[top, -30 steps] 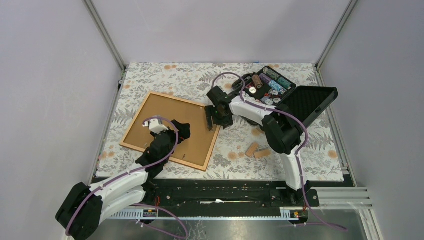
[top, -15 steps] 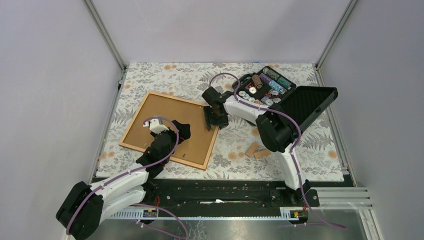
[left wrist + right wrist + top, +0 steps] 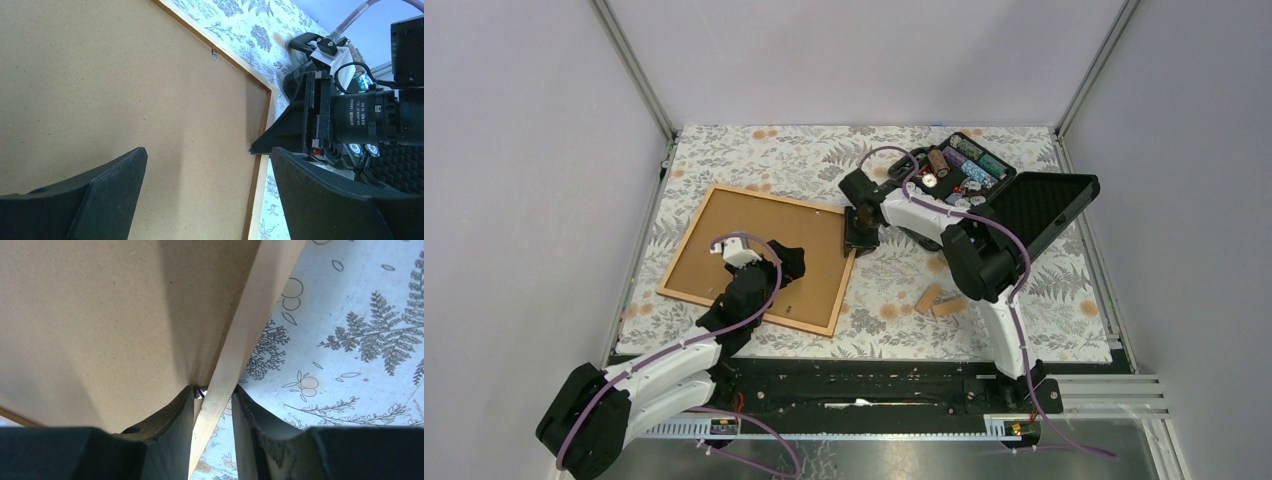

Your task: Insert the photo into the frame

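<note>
frame (image 3: pixel 774 197) lay back-up on the table (image 3: pixel 894 300), w/ the brown backing board (image 3: pixel 754 225) seated in it. photo wasn't visible in any view; maybe under the board, can't tell. right claw (image 3: pixel 212 400) was clamped across the frame's right rail, one finger on the board side, the other on the outer side, w/ a small metal tab (image 3: pixel 200 391) right by the inner finger. left claw (image 3: pixel 207 152) hung spread wide over the board, grasping nothing. prob. step: steady or tilt the frame to get the back open. to do it well: pinch wood only, not the board; lift slow & level so it doesn't skid; keep the left claw clear of the clip (image 3: pixel 214 54).
</note>
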`<act>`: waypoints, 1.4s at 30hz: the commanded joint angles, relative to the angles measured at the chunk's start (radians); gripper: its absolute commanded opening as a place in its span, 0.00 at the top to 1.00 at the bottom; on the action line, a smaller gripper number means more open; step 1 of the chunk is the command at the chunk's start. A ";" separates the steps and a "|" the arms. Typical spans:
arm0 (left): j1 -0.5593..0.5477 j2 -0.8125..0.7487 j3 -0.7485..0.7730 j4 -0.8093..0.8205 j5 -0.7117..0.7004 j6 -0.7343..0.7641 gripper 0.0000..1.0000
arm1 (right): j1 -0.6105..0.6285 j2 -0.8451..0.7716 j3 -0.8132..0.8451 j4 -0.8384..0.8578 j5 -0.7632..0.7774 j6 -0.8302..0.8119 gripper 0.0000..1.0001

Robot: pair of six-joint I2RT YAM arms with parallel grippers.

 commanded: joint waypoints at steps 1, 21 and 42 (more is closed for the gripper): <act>0.004 -0.016 0.016 0.034 0.001 -0.001 0.01 | -0.002 0.002 -0.074 0.079 -0.025 0.122 1.00; 0.004 -0.029 0.008 0.035 -0.002 -0.004 0.01 | -0.002 -0.149 -0.244 0.239 -0.080 0.096 0.38; 0.004 -0.005 0.021 0.031 0.008 -0.005 0.01 | 0.013 -0.063 -0.093 -0.046 0.085 -0.503 1.00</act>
